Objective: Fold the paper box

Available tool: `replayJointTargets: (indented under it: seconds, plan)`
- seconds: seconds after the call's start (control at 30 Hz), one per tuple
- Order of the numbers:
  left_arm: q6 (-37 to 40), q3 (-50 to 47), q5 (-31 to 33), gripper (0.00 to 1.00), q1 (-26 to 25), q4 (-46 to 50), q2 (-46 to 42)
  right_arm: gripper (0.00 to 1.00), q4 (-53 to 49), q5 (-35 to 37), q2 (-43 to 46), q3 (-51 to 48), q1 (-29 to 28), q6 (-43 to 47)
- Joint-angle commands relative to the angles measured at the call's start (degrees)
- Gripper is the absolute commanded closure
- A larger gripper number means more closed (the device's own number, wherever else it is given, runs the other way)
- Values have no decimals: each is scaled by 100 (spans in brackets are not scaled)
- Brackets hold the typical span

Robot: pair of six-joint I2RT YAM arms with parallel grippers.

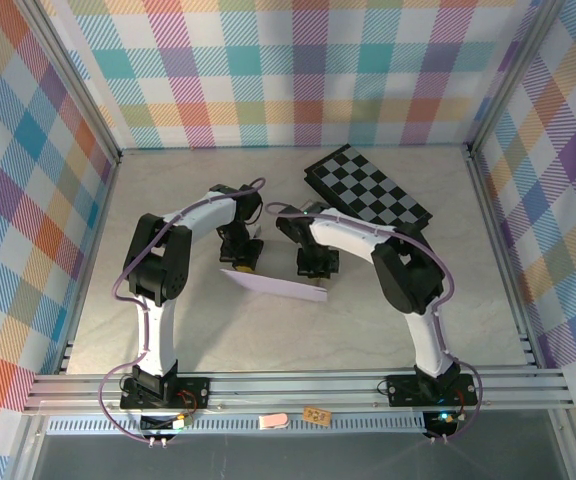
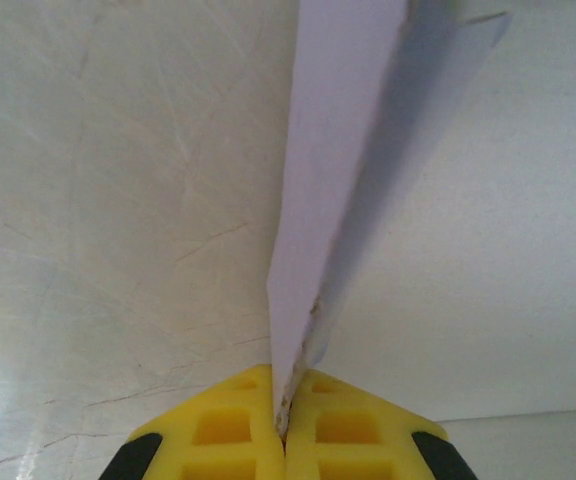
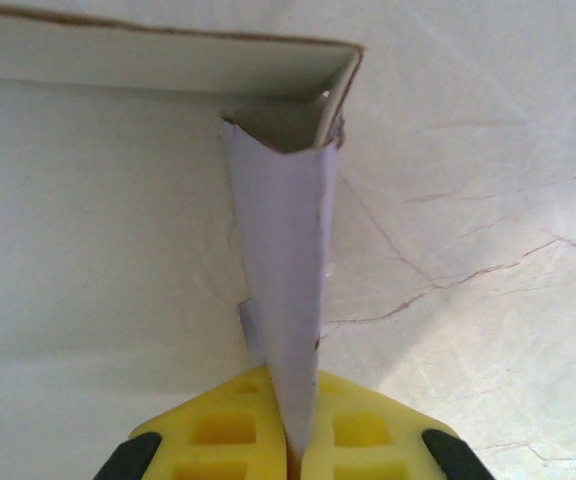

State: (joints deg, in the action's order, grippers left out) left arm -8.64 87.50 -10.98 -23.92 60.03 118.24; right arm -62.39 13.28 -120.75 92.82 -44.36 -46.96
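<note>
Yellow-padded left fingers (image 2: 223, 430) were pinched shut on a thin edge of the paper box (image 2: 333, 150). In the left wrist view the lavender sheet rose straight out of the seam between the pads, and a second panel angled off to its right above the pale desk (image 2: 98, 200).

On the other side, the right fingers (image 3: 368, 430) were likewise closed tight on a lavender flap. The flap ran away from them to a folded corner, where an off-white wall of the box turned left across the top of the right wrist view.

From overhead, the paper box (image 1: 273, 285) showed as a pale, slanted strip on the desk between the two arms. Its left end sat at the left fingers (image 1: 242, 260) and its right end just below the right fingers (image 1: 315, 268). Both arms reached inward and bent down over it.

A black-and-white checkerboard (image 1: 368, 187) lay tilted behind the right arm toward the far right corner, well apart from the box. Bright plaid walls (image 1: 288, 70) closed in the desk on three sides.
</note>
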Motion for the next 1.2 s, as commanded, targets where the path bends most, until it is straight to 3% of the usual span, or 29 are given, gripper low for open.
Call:
replayJointTargets:
  seconds: [0.0, 0.13, 0.47, 0.73, 0.97, 1.17]
  plan:
    - [-299, -135, 277, 100, -69, -510, -312, 100, -940, 503, -280, 446, -162, 331]
    - [-669, -394, 342, 100, -93, -863, -578, 100, -1408, 1292, -456, 778, -344, 359]
    - [-1435, -600, 583, 100, -587, -1145, -840, 100, -1302, 2040, -865, 913, -407, 613]
    - [-2516, -1337, 1045, 100, -858, -1754, -1675, 100, 483, 2839, 520, -523, -407, 1367]
    - [-2797, -1394, 1312, 100, -1173, -2030, -1783, 100, 370, 3255, 245, -320, -410, 1483]
    - [-3049, -1694, 1680, 100, -1299, -2351, -1969, 100, 1546, 3285, 791, -1098, -377, 2003]
